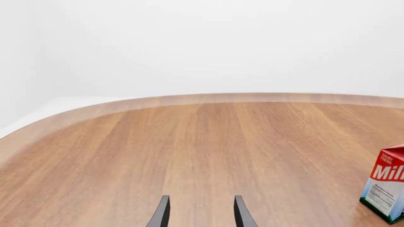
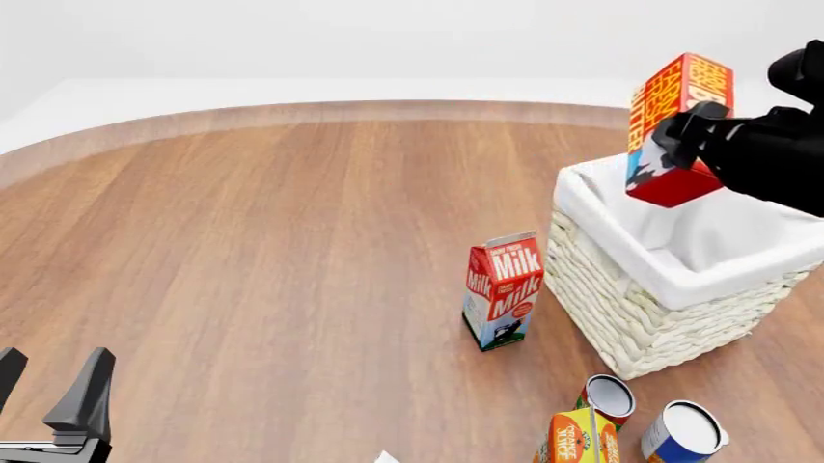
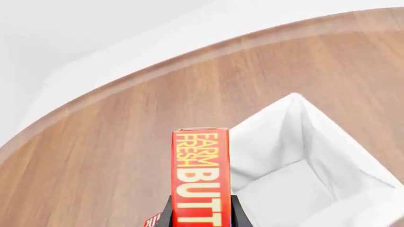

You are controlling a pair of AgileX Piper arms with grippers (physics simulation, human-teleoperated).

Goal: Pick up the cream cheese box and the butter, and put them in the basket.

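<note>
Butter up over the basket, ready to drop

My right gripper (image 2: 680, 145) is clamped on the butter carton (image 2: 676, 125), fingers pinching its narrow sides near the lower red end, and I've got it held on end in the air above the near-left corner of the wicker basket (image 2: 618, 289) so it should clear the folded cloth rim and fall onto the liner; the basket looks empty as far as I can see, and the cream cheese box I can't make out anywhere. My left gripper (image 2: 52, 391) hangs spread wide and empty low over the table, well apart from the milk carton (image 2: 503, 289) standing just beside the basket
</note>
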